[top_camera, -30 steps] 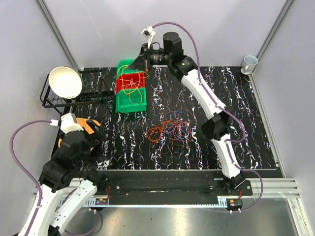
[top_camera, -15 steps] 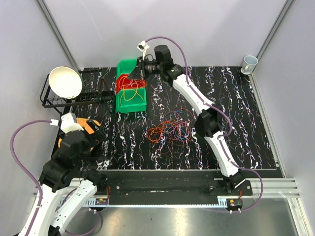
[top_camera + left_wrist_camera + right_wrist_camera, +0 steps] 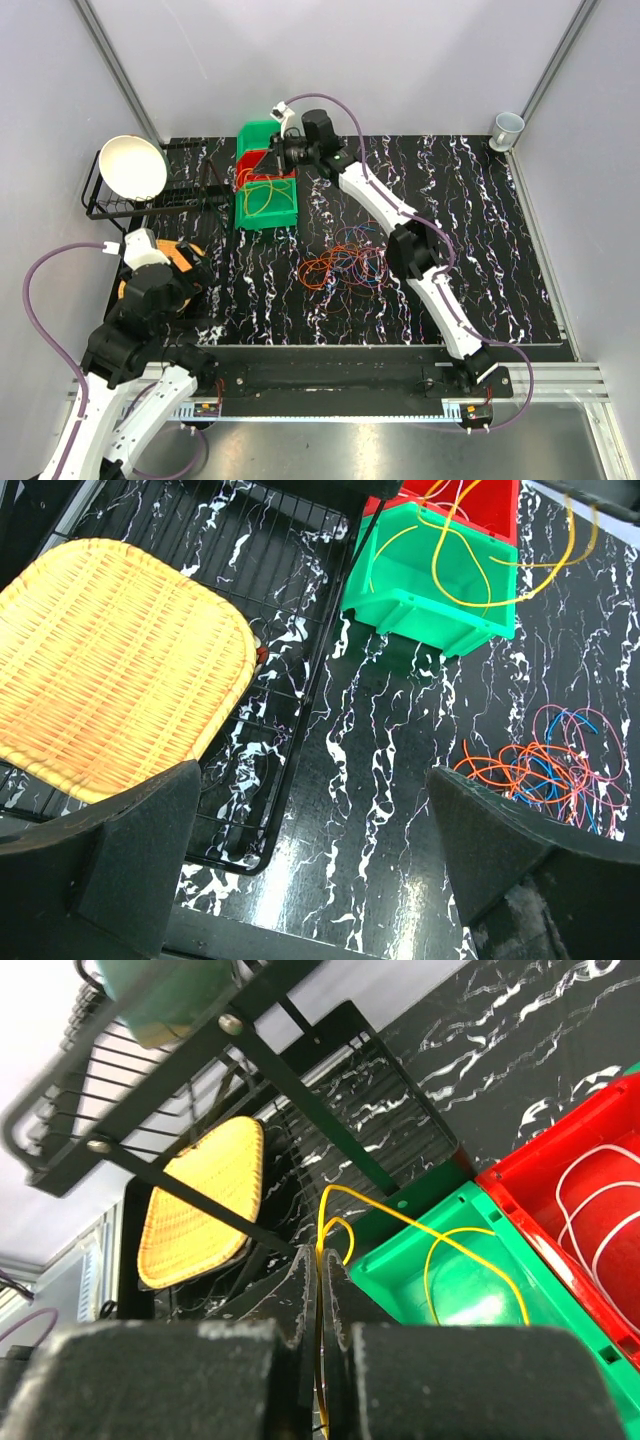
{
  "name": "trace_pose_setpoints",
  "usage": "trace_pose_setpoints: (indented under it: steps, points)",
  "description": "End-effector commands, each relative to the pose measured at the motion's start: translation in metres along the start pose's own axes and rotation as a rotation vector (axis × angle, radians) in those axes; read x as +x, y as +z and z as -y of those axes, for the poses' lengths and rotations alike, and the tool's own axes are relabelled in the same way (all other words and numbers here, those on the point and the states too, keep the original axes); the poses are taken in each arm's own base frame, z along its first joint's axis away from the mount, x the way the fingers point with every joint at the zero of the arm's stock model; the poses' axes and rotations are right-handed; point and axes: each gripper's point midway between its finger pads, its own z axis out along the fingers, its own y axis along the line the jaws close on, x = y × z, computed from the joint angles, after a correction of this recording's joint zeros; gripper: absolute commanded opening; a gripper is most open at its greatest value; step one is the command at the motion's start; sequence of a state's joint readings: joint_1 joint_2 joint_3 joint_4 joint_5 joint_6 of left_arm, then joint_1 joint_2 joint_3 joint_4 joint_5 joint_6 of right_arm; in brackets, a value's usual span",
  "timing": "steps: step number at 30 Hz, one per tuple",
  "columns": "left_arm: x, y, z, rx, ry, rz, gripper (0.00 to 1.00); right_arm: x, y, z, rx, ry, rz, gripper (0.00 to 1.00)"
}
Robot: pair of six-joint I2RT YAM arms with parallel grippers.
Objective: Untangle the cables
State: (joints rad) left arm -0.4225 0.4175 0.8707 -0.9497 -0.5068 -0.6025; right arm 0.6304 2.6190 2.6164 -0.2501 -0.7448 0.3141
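Right wrist view: your right hand (image 3: 318,1288) is pinching a yellow cable (image 3: 400,1220) above the green bin (image 3: 480,1300), far left. The other cables (image 3: 345,265) are lying mid-worktop (image 3: 500,230), while your left hand (image 3: 315,810) is hanging spread, near left.

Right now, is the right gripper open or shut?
Shut: the right gripper pinches the yellow cable between closed fingers; the cable trails into the green bin.

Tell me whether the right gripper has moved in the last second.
Yes. Seen from above, the right gripper, shut on a yellow cable, has swung left and nearer, from the green bin's far right corner to over its inside.
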Motion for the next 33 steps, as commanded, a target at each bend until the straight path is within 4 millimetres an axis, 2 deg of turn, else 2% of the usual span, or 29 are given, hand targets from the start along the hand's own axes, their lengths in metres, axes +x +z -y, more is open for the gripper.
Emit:
trace_pose_setpoints:
  steps: [1,11,17,24,31,33]
  points:
    - [-0.007,0.002,0.007,0.020,-0.005,0.014,0.99,-0.014,0.011,-0.006,-0.025,-0.040,0.068,0.00]
    - [-0.006,0.003,0.006,0.013,-0.001,0.008,0.99,0.008,0.027,0.039,0.096,-0.022,0.095,0.00]
    - [-0.007,0.003,0.006,0.012,-0.004,0.012,0.99,0.011,0.028,0.070,0.229,-0.003,0.132,0.00]
    - [-0.006,0.004,0.006,0.010,-0.004,0.009,0.99,0.010,0.028,0.086,0.297,0.003,0.160,0.00]
    - [-0.006,0.004,0.006,0.010,-0.003,0.008,0.99,0.014,0.027,0.088,0.303,-0.019,0.149,0.00]
    - [-0.006,0.004,0.006,0.011,-0.002,0.007,0.99,0.022,0.027,0.090,0.306,-0.012,0.131,0.00]
